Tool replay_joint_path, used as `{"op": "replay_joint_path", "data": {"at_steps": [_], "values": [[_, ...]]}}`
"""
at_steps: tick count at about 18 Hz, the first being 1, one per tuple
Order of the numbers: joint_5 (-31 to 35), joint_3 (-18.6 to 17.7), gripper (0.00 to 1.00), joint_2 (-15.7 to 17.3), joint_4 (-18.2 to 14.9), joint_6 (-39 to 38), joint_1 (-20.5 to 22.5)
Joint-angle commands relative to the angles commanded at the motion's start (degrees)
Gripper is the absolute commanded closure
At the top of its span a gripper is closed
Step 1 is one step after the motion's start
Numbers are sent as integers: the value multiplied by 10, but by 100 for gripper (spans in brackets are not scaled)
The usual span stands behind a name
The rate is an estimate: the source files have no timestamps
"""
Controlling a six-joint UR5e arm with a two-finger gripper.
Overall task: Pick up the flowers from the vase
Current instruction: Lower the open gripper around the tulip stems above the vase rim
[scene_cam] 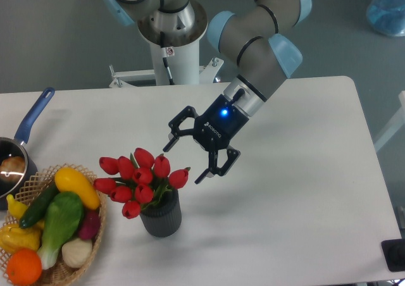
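Note:
The flowers (pixel 140 179), a bunch of red tulip buds with green leaves, stand in the vase (pixel 161 217), a short dark grey ribbed cylinder on the white table, left of centre and near the front. My gripper (pixel 184 162) hangs just up and to the right of the bunch. It is open, its black fingers spread wide with nothing between them. The lower fingertip (pixel 201 177) is close to the rightmost bud, apart from it.
A wicker basket (pixel 88 248) of toy vegetables and fruit sits at the front left, touching range of the vase. A blue-handled pan (pixel 25 137) lies at the left edge. The arm's white base post (pixel 174 58) stands behind the table.

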Motion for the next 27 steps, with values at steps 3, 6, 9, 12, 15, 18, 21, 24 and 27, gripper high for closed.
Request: {"op": "replay_joint_path", "data": {"at_steps": [3, 6, 9, 12, 15, 18, 21, 24, 27], "values": [[2, 2, 0, -5, 5, 2, -4], [5, 8, 0, -10, 9, 3, -16], [12, 8, 0, -17, 11, 4, -24], [13, 6, 0, -22, 11, 4, -28], [13, 7, 0, -25, 18, 4, -33], [13, 8, 0, -32, 25, 4, -38], [13, 10, 0, -33, 26, 4, -45], [12, 15, 0, -39, 26, 4, -47], [12, 26, 0, -47, 30, 4, -59]]}}
